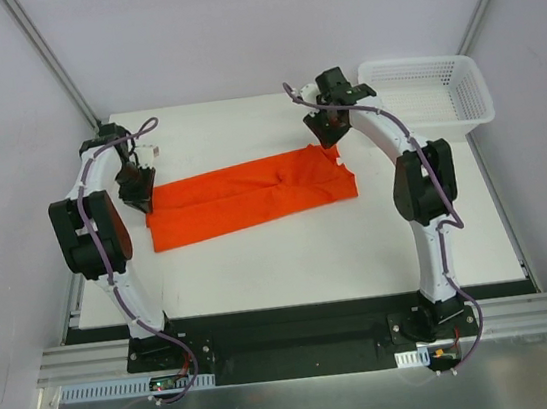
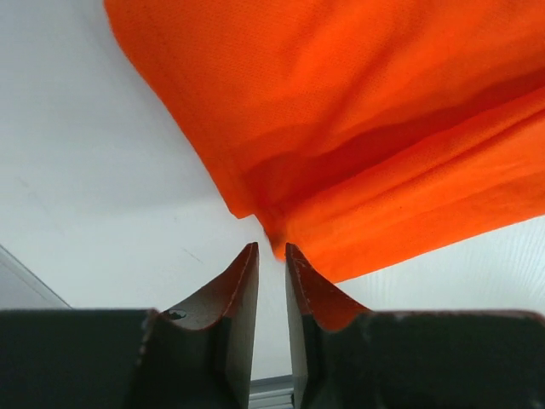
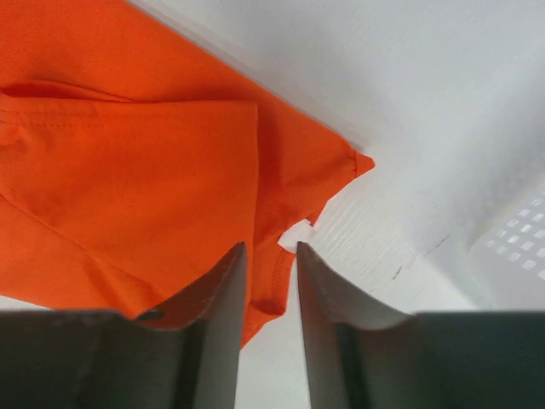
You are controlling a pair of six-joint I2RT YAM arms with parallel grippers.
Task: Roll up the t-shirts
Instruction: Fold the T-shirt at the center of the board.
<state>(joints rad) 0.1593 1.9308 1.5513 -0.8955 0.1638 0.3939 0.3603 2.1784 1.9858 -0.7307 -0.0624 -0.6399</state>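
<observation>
One orange-red t-shirt (image 1: 253, 199) seen from above, folded into a long band, flat across the middle of the white table (image 1: 291, 263), slightly tilted. At its left end the left tool (image 1: 138, 194); at its far right corner the right tool (image 1: 328, 137). White mesh basket (image 1: 440, 92) on the table's far right corner, apart from the shirt.

From the left wrist: left tool (image 2: 272, 247) released, jaws parted by a narrow slit with only bare table (image 2: 102, 170) between them, tips just short of a corner of the t-shirt (image 2: 366, 128), whose layered folds fill the upper right.

From the right wrist: right tool (image 3: 271, 247) likewise loose, jaws narrowly apart over the hem of the t-shirt (image 3: 128, 187); a strip of fabric visible in the gap, lying flat. Basket (image 3: 519, 230) mesh at the right edge.
</observation>
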